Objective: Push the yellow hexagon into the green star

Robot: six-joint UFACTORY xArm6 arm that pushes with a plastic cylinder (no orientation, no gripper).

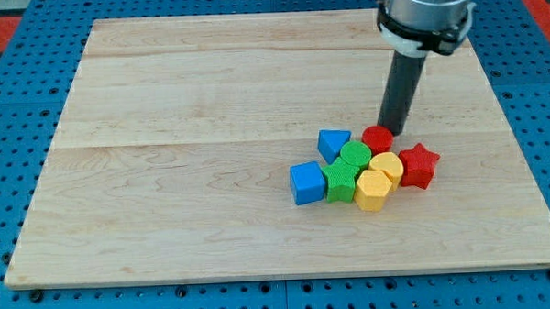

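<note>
The yellow hexagon [373, 190] lies at the lower right of a tight cluster of blocks. The green star [340, 182] sits right beside it on the view's left, touching it. My tip [391, 129] stands at the cluster's top edge, right behind the red round block [377, 139] and apart from the yellow hexagon. A second yellow block [387, 166], rounded, touches the hexagon from above. A green round block [355, 155] sits above the star.
A blue triangular block [333, 142] is at the cluster's top left, a blue cube [306, 183] at its left, a red star [418, 165] at its right. The wooden board [166, 177] lies on a blue pegboard.
</note>
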